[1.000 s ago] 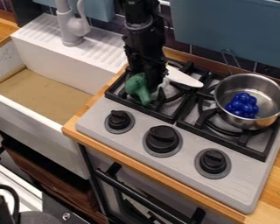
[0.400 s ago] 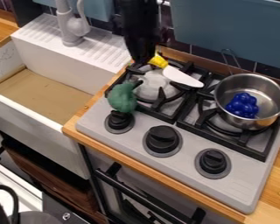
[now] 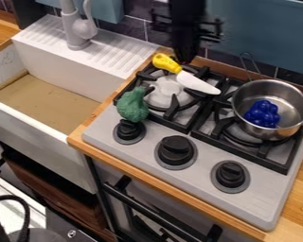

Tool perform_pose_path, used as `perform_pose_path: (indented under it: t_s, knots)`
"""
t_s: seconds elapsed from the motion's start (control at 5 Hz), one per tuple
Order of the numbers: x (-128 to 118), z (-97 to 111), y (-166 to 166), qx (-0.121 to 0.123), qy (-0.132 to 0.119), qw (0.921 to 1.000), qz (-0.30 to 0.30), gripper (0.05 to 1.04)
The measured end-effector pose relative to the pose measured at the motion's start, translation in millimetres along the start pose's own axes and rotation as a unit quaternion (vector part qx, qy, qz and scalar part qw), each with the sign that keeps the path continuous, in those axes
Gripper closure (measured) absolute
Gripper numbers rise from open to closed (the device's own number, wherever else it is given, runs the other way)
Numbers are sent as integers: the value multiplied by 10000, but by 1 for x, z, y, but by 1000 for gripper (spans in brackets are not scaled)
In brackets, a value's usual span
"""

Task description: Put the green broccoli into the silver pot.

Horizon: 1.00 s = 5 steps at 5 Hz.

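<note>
Camera view: at the left, saw the white sink point(image 3: 37, 128), with the grey faucet point(image 3: 78, 30) upright at the far side. Next, just right of the sink, found the green broccoli point(image 3: 133, 105) on the near left part of the stove point(image 3: 201, 163), over the edge of the black grate point(image 3: 196, 126) and just behind the left knob point(image 3: 129, 131), with the thick head toward the near side and the narrower end toward the far side. Farther right, noted the knife point(image 3: 195, 82) on the far left part of the grate, with the yellow handle to the far left and the white blade slanting to the near right.

Then came to the black arm point(image 3: 187, 16), hanging nearly upright from the top edge, with the gripper point(image 3: 187, 56) pointing down at the far edge of the stove, near the knife's handle. Could not tell whether open or closed. Placed the broccoli well apart from the gripper, to the near left, and outside any grip. At the right, saw the silver pot point(image 3: 295, 103) on the grate, with a blue lumpy thing point(image 3: 262, 114) inside.
</note>
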<state>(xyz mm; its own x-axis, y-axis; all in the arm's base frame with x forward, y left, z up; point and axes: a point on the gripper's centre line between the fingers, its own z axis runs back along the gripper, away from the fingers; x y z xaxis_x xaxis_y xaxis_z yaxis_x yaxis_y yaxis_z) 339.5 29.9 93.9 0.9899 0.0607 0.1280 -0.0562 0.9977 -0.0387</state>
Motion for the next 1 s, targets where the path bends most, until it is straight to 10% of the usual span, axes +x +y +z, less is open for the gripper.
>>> perform_pose_path:
  t_s: [0.4,1.0]
  knots:
    - [1,0,2,48,-36,9999,111,1012]
    - [-9,2,46,237,168,9990,-343,326]
